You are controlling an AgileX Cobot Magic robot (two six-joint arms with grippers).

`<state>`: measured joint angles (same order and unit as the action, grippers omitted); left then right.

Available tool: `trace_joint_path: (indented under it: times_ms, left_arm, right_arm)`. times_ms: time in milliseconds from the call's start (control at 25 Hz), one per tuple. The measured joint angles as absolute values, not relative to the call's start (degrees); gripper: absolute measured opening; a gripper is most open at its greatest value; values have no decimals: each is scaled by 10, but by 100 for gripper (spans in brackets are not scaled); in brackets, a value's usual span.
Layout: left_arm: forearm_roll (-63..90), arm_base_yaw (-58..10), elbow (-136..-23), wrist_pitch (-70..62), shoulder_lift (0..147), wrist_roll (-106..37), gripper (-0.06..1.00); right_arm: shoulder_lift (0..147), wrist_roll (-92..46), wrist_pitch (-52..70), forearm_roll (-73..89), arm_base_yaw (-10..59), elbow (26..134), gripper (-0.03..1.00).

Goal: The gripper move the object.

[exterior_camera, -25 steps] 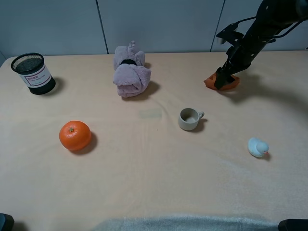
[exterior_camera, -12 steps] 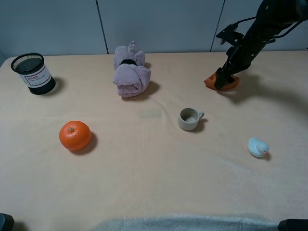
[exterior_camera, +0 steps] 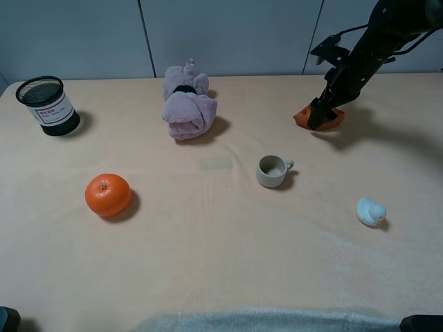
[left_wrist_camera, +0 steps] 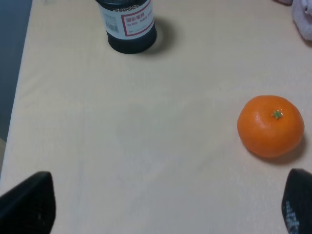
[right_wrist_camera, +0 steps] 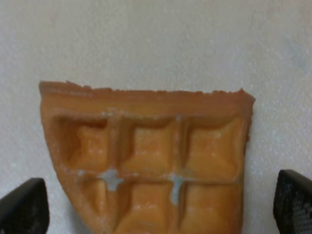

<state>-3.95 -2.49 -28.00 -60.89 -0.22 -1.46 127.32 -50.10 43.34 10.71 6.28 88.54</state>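
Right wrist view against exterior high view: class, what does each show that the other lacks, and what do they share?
Right wrist only: the waffle's grid squares, with fingers apart either side. Exterior only: orange, cup, duck, mesh pot, plush. Shared: waffle, right gripper, table.

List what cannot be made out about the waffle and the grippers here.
- Toy waffle wedge: the right gripper covers its middle in the exterior high view; the right wrist frame cuts off part.
- Its fingertips: only corners show, so how low they sit is unclear.
- Left gripper: not seen in the exterior high view; only fingertips show in its wrist view.
- Mesh pen holder: label too small to read in the exterior high view.
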Motion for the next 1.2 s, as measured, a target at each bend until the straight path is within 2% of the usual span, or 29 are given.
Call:
trace_joint_path:
  times_ms: [520, 600, 680, 1200]
  left_arm:
    - [-39, -25, -280, -609, -2, -15, 92]
    - [-39, -25, -280, -609, -2, -15, 92]
    - [-39, -25, -280, -609, -2, -15, 92]
    - [-39, -25, -280, -609, -2, -15, 92]
  right_arm:
    - [1290, -500, 431, 111, 63, 886, 69]
    - [1291, -500, 427, 112, 63, 886, 64]
    - [1291, -500, 423, 114, 63, 886, 51]
    - [1291, -500, 421, 114, 63, 886, 49]
